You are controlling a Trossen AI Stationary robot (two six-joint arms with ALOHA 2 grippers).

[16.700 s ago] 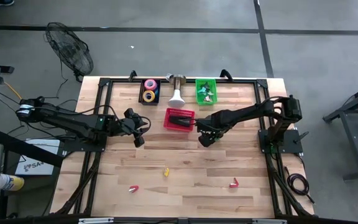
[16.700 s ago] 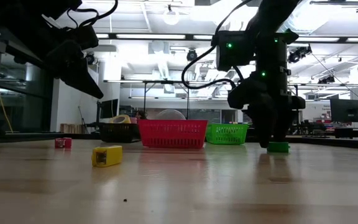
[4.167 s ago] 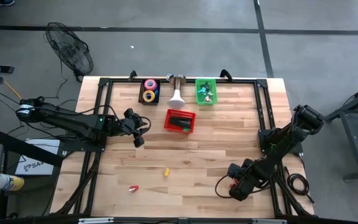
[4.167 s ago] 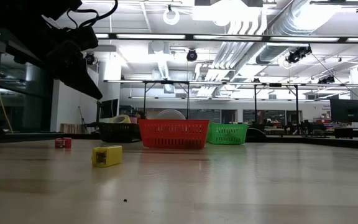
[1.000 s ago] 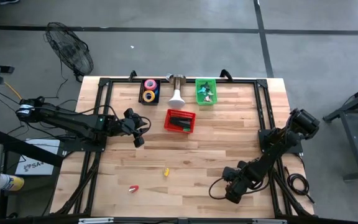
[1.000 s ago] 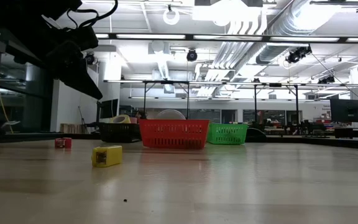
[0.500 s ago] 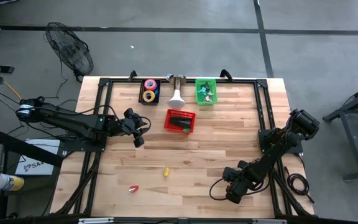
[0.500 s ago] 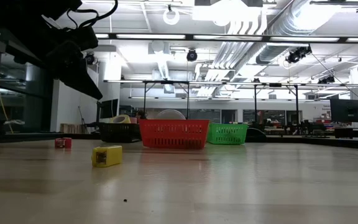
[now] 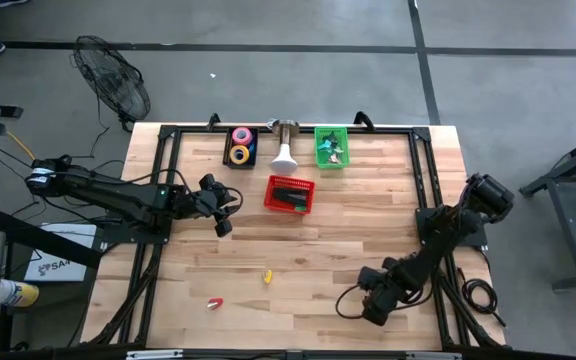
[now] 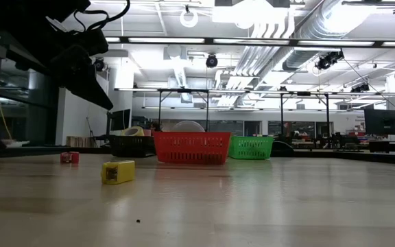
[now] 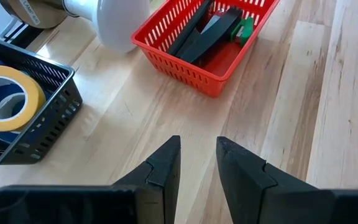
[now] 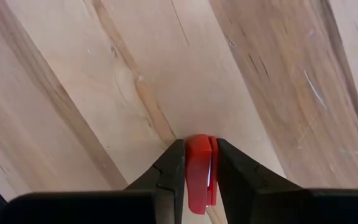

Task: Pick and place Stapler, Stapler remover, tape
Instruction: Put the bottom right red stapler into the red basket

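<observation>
Stapler remover [image 12: 198,173], red | right tool [image 12: 196,163] clamped on it, above table [image 12: 104,74]

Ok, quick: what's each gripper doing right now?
Left gripper: open, holding nothing, hovering near the red basket.
Right gripper: shut on a small red piece.

Wooden desk [image 9: 298,240] from above; left claw [image 9: 223,208] left of the red basket [image 9: 290,193]; right claw [image 9: 372,306] low over the near right area; black bin [image 9: 241,146] and green basket [image 9: 331,146] along the far edge; small yellow piece [image 9: 266,276] and red piece [image 9: 214,301] near.
</observation>
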